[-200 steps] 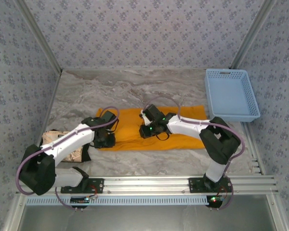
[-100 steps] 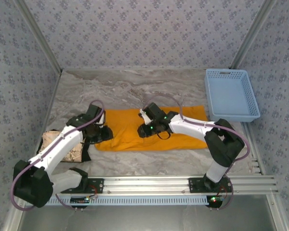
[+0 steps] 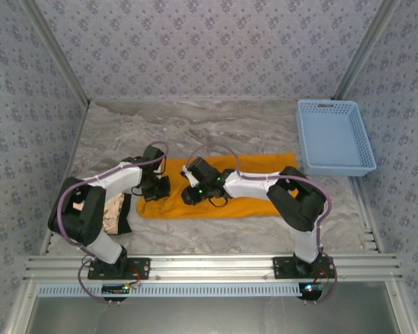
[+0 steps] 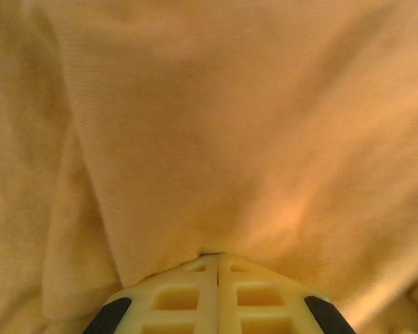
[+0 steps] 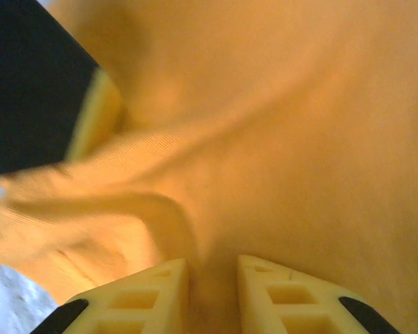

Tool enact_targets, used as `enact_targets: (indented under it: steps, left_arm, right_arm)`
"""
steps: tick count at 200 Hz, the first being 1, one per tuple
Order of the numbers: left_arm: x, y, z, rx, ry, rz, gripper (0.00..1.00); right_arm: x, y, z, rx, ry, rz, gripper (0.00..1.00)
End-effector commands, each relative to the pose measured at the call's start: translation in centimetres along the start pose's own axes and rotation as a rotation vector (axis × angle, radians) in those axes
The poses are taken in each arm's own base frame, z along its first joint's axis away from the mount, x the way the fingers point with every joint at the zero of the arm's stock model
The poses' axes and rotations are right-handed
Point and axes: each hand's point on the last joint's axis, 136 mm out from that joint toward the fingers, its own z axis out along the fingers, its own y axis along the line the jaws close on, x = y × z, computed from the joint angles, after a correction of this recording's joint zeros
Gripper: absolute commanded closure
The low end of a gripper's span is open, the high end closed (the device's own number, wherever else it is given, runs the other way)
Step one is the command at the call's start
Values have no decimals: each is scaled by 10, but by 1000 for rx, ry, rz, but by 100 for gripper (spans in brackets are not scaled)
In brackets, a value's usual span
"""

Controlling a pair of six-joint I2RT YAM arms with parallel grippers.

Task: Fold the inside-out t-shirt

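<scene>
The right claw has slid toward frame left since before: left gripper (image 3: pixel 156 188) clamped tight on the t-shirt (image 3: pixel 258 167), right gripper (image 3: pixel 192 194) nipping a fold, fingers barely apart.

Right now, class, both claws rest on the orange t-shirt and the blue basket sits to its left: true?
No: the top view shows the blue basket right of the orange t-shirt; left claw and right claw do rest on it.

Left arm (image 3: pixel 115 182): white links, black joints — a purple cable looping alongside.
Right arm (image 3: pixel 254 184): same white-and-black build, purple cable, green lights at the wrist.
Fingers (image 4: pixel 195 298): pale yellow lattice, black side trim.
</scene>
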Motion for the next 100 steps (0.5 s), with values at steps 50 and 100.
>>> enact_targets:
  steps: [50,100]
  left_arm:
    - [-29,19,-42,-138,-114,82,70]
    - [-56,-22,-77,-9,-179,139,58]
  right_arm:
    - [-34,-40,-87,158,-134,36,50]
    - [25,-155,-166,552,-191,387,46]
